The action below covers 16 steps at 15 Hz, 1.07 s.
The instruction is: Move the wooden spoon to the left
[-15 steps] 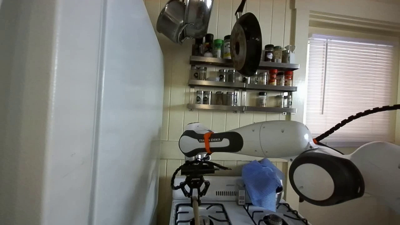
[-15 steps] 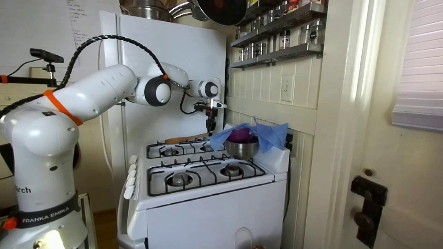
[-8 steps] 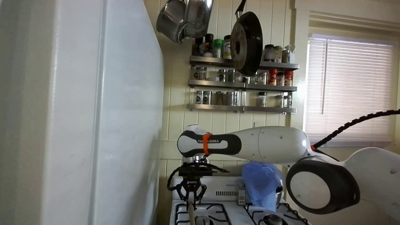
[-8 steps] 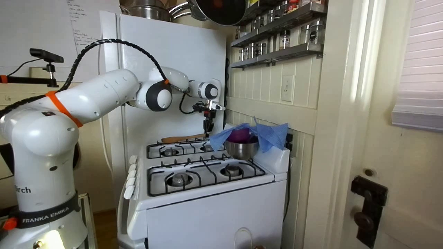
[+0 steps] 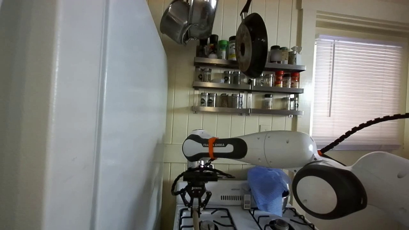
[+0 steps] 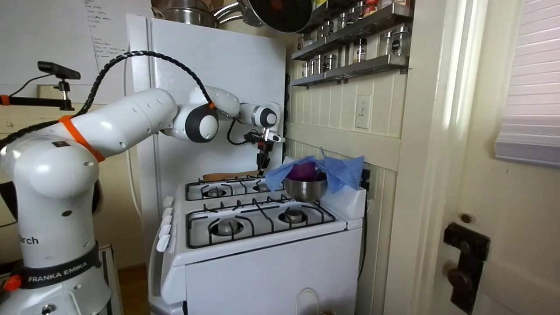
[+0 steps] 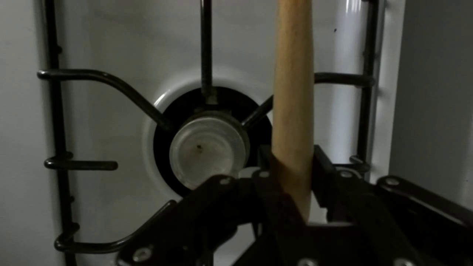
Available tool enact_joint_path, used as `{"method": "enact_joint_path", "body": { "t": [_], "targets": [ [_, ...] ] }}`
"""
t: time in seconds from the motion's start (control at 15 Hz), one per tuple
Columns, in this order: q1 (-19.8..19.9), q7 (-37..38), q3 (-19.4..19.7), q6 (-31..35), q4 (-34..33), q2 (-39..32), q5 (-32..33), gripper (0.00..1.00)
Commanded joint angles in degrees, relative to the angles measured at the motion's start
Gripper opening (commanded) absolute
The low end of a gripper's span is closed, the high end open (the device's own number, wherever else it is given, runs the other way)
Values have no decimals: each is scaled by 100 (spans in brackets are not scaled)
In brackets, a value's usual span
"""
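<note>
The black two-fingered pincer is closed on the light-brown wooden spoon by its handle, above the black metal burner grate; spoon-to-grate contact cannot be confirmed. For the presumed set-down, seat the spoon level, clear of the tall white refrigerator at the pincer's left, before releasing slowly.

- In your wrist view, the top edge cuts off the wooden spoon; its lower end runs behind your end effector.
- In an exterior view, the bottom edge crops the wooden spoon.
- In an exterior view, whether the wooden spoon touches the grate is too small to tell.
- There, a metal bowl hides the base of a purple object.
- Handwriting at upper left is too small for you to read.
</note>
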State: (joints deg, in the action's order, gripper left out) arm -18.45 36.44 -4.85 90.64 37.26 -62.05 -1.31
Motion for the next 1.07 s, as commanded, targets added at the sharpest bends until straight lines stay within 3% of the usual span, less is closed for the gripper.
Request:
{"method": "enact_joint_path", "body": {
  "t": [0.0,0.13,0.53,0.73,1.0],
  "targets": [
    [56,20,-81,-237,-336,-206,-125,54],
    [65,16,-82,-236,-337,-211,-137,58],
    [-48,92,-2,-285,-155,36,-3,99],
    [-272,328,148,-496,76,402,240,100],
    [-503,1511,448,-460,525,1031,522,100]
  ]
}}
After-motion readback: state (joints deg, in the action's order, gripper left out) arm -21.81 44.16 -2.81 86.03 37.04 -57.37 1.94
